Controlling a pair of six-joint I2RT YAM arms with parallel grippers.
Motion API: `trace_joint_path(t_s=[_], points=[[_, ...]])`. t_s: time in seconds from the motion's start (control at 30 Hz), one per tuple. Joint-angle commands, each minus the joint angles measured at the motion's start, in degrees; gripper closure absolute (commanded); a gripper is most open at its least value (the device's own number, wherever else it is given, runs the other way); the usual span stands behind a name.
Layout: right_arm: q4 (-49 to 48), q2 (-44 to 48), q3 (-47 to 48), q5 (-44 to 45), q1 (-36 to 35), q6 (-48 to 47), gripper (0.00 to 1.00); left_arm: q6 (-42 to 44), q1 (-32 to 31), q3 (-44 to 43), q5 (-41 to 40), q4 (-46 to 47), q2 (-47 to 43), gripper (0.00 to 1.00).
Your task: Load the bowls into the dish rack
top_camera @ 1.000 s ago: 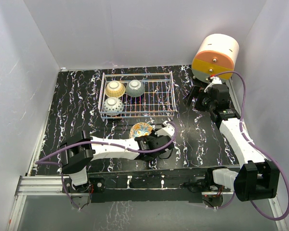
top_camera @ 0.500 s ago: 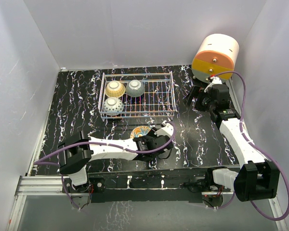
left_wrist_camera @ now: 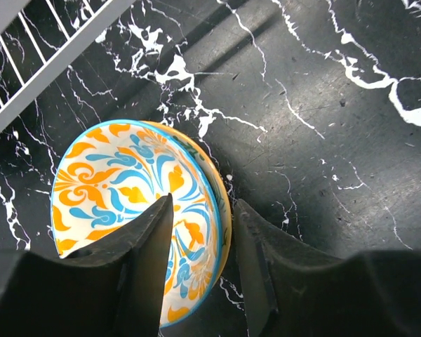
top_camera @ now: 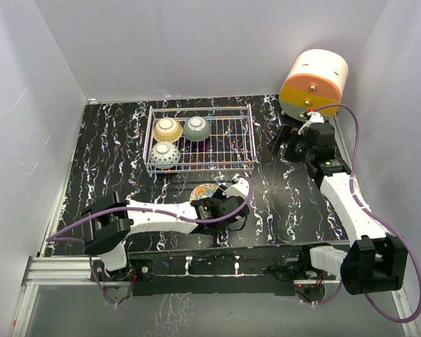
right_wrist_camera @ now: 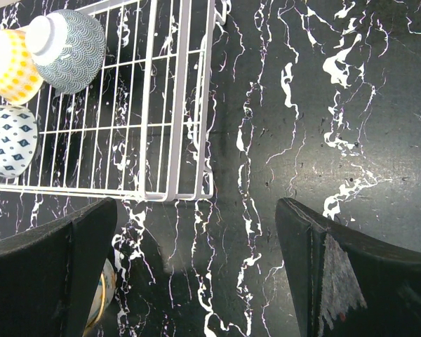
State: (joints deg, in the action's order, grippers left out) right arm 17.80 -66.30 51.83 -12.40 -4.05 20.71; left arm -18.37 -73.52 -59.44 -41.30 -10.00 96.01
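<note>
The orange-and-blue floral bowl (top_camera: 204, 191) (left_wrist_camera: 126, 189) sits tilted on the black marbled table just in front of the dish rack (top_camera: 231, 133) (right_wrist_camera: 175, 105). My left gripper (top_camera: 209, 199) (left_wrist_camera: 203, 205) straddles its near rim, one finger inside and one outside, closing on the wall. The rack's left end holds the yellow-cream bowl (top_camera: 167, 129) (right_wrist_camera: 10, 67), the grey speckled bowl (top_camera: 196, 128) (right_wrist_camera: 67, 38) and the blue-dotted white bowl (top_camera: 164, 154) (right_wrist_camera: 10, 140). My right gripper (top_camera: 282, 140) (right_wrist_camera: 196, 207) is wide open and empty, above the table right of the rack.
The round cream-and-orange drum cabinet (top_camera: 313, 83) stands at the back right, just behind my right wrist. The rack's right half holds nothing. White walls enclose the table on three sides. A sliver of the floral bowl (right_wrist_camera: 102, 298) shows in the right wrist view.
My left gripper has opened wider around the floral bowl's rim, and the bowl now looks smaller and more tilted from above. The right arm has not moved.
</note>
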Motion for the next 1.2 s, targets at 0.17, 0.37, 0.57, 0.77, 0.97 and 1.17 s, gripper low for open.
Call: trace_joint_path(t_s=[0.17,0.37,0.57,0.77,0.97,1.17], points=[[-3.0,1.5,0.2,-0.5,0.3,-0.4,0.00,-1.9,2.7,3.0,1.7,3.0,-4.0,0.64],[-3.0,1.7,0.1,-0.3,0.3,-0.4,0.00,-2.0,3.0,3.3,2.3,3.4,-4.2,0.70],[-2.9,1.9,0.0,-0.3,0.3,-0.5,0.00,-3.1,3.5,4.6,3.0,3.9,-3.8,0.73],[-3.0,2.0,-0.1,-0.3,0.4,-0.4,0.00,-3.7,3.8,5.5,3.0,4.0,-3.9,0.73],[-3.0,2.3,-0.2,-0.3,0.4,-0.2,0.00,-3.7,4.1,5.6,2.9,3.9,-4.2,0.92],[-3.0,2.3,-0.3,-0.3,0.4,-0.3,0.00,-3.5,4.0,4.6,2.0,2.5,-5.4,0.96]])
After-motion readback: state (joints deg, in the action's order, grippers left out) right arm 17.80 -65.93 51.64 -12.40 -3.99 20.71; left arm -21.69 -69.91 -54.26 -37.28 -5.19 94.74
